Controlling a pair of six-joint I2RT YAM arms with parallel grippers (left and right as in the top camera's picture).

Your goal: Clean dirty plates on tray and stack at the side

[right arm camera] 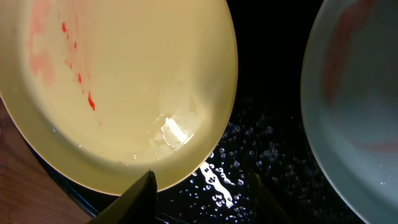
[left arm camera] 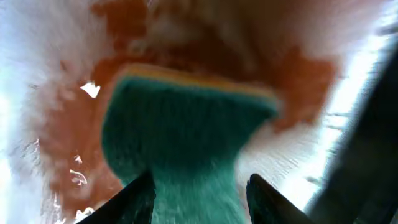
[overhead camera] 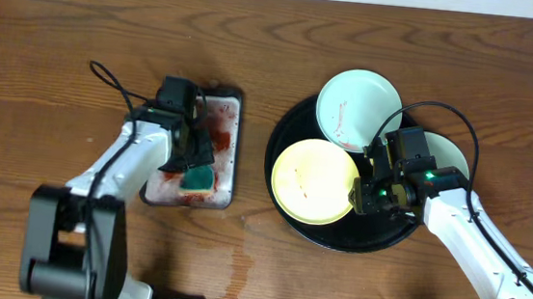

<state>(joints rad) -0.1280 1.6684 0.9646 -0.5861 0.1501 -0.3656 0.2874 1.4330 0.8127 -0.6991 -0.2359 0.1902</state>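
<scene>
Over the small rectangular tray (overhead camera: 236, 166): my left claw (left arm camera: 200, 198) hangs low above the red-stained suds, since that is where the sponge takes up water.
Left claw: closed on the sponge (left arm camera: 186, 130), one finger against each flank of its green back. The yellow layer shows at the far edge, and the view is blurred.
Why that hold: gripping near one end leaves most of the sponge free to wipe.
Right claw (right arm camera: 202, 200): open with nothing between the fingers, hovering over the round black tray (overhead camera: 336, 239), its left finger just beside the yellow plate's rim.
Yellow plate (overhead camera: 312, 181): lies in the left part of the round tray, wet and shiny, with a few red flecks.
Mint plate (overhead camera: 357, 109): at the tray's far edge, streaked red. Its rim meets the yellow one's.
Third plate (overhead camera: 455, 152): pale and mostly hidden under my right arm.
The side (overhead camera: 506, 64): bare wood with no plate stacked there yet.
Step, as I judge it: I am wetting the sponge while my right claw lines up to steady the yellow plate by its rim, which keeps the plate's face clear.
Risk: a wet rim may slip when pinched.
</scene>
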